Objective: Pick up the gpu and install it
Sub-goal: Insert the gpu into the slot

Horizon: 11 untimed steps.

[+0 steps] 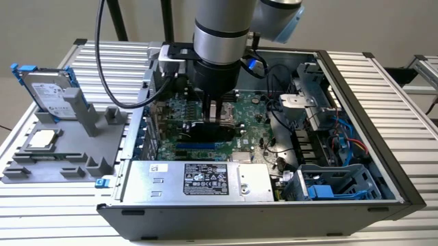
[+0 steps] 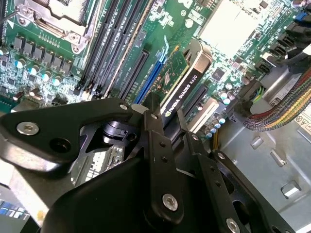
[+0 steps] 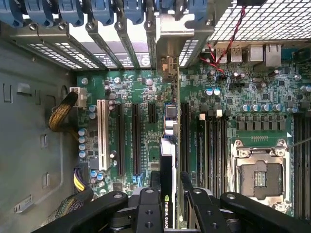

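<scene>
End effector (image 2: 167, 128) clamped on gpu (image 2: 182, 85) (edge-on), seemingly over slot on motherboard (image 3: 131, 97).

Bright even light, soft exterior view.

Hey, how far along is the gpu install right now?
Picked up: the gpu is off the tray and held edge-on by the gripper inside the open case. In hand: in both wrist views the card hangs over the motherboard, lined up along the slots. Left: seating it. Whether its edge has reached a slot, I cannot tell. The hard drive and CPU sit in the tray.
</scene>
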### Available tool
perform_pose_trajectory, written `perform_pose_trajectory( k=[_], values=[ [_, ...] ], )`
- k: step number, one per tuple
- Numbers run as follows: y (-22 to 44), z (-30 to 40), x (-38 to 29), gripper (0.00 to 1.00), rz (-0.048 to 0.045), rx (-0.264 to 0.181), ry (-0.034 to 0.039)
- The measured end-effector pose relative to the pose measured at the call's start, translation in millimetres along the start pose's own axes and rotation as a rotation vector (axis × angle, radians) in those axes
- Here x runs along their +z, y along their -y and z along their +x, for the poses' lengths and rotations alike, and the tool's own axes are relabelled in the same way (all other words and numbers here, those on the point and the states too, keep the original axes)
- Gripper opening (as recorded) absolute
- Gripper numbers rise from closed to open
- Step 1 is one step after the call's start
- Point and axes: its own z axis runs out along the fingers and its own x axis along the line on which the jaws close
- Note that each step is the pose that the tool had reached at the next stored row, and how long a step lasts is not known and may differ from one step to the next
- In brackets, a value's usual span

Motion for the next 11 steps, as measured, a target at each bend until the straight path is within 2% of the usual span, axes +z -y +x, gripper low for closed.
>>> perform_pose_trajectory(
  k=[11],
  values=[
    [-4.3, 2.3, 5.9, 0.00, 0.0000, -0.001, 0.0000]
  ],
)
